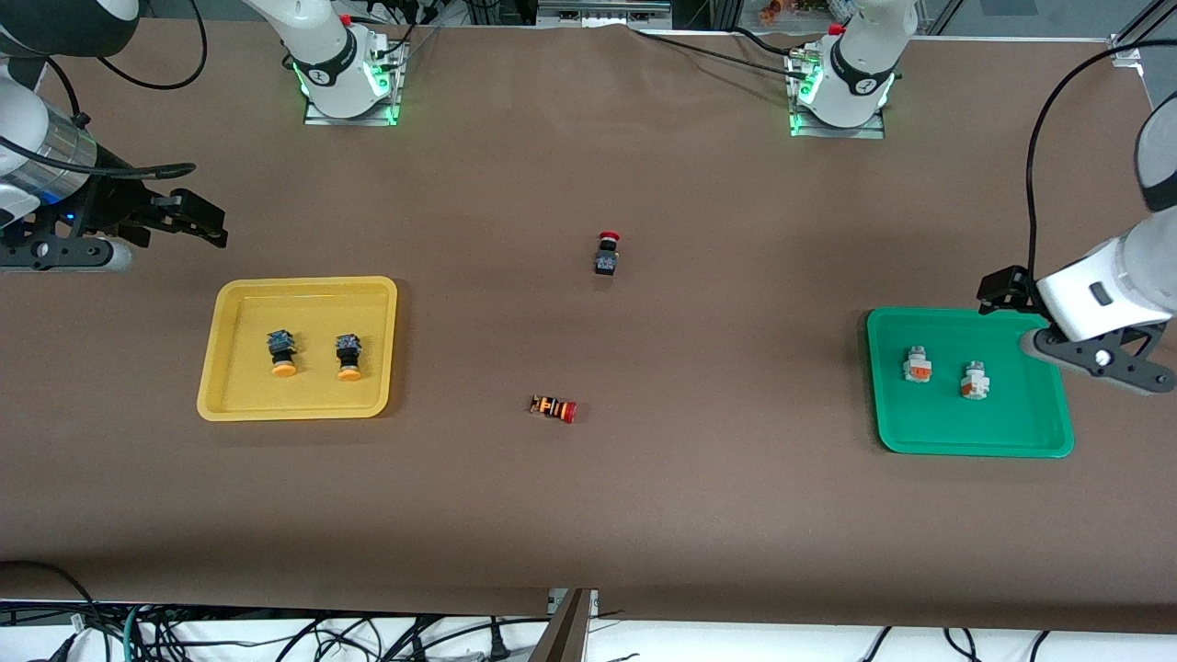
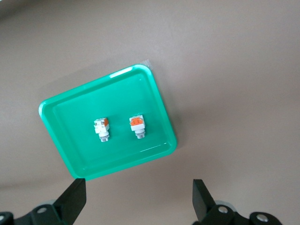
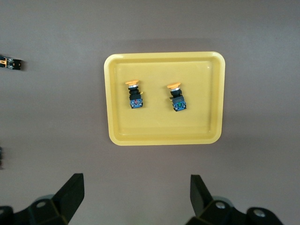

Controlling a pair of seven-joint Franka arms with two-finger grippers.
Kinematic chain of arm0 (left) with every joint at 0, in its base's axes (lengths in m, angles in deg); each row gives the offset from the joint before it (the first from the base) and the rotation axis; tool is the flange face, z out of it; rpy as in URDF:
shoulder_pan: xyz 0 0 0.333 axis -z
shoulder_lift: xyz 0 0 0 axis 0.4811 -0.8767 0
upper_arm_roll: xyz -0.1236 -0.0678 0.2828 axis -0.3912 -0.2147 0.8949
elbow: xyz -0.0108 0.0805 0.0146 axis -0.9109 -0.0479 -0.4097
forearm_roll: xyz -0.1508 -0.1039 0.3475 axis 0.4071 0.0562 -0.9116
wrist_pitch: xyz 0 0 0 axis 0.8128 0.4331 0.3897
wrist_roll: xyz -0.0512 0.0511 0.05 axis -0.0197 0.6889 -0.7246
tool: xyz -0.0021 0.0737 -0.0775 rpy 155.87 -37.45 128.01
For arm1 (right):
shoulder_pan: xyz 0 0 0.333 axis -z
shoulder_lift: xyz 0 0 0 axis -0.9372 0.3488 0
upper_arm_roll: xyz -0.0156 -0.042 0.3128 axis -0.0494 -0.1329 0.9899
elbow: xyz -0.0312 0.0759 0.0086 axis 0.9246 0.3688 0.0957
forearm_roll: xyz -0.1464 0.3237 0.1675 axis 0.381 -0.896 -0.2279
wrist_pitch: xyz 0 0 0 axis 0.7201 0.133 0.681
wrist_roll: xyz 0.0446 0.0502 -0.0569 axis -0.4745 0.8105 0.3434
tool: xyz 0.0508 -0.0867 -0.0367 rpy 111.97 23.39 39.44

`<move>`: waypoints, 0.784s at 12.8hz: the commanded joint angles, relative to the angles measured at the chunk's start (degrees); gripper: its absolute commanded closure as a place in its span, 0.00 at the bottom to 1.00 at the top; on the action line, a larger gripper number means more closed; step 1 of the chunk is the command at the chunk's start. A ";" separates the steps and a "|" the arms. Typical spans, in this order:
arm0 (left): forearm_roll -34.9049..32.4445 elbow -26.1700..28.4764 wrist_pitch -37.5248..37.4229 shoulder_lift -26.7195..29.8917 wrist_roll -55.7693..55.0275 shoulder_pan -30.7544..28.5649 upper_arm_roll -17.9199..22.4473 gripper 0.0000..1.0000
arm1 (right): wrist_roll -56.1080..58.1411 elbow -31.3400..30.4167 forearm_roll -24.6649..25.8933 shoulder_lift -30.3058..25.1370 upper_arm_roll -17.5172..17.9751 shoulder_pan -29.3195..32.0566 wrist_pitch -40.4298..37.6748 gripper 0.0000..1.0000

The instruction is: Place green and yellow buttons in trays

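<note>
Brown table [image 1: 588, 515], buttons [image 1: 282, 353] in trays [image 1: 299, 287]

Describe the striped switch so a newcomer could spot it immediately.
Start at the yellow tray toward the right arm's end of the table. Between it and the green tray, on bare table, lies the striped switch. Unlike the black switch, it is orange-striped and nearer the camera.

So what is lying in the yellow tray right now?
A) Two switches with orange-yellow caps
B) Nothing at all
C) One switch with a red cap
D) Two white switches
A: the yellow tray holds two black-and-blue switches with orange-yellow caps, side by side; the two white switches lie in the green tray.
</note>
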 commanded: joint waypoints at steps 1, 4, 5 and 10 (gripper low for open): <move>10.85 1.18 -0.48 7.43 -3.53 17.05 23.42 0.00 | 2.04 1.86 0.39 0.72 0.21 0.58 -1.72 0.00; 14.06 12.92 3.62 17.70 -14.93 24.67 31.07 0.00 | 2.22 2.03 0.48 0.81 0.21 0.75 -1.72 0.00; 12.75 16.80 5.48 20.70 -18.28 25.03 30.99 0.00 | 3.09 2.03 0.48 0.72 0.21 0.75 -1.80 0.00; 12.39 18.33 6.20 21.78 -17.97 25.04 30.99 0.00 | 4.95 2.03 0.48 0.99 0.21 0.67 -1.72 0.00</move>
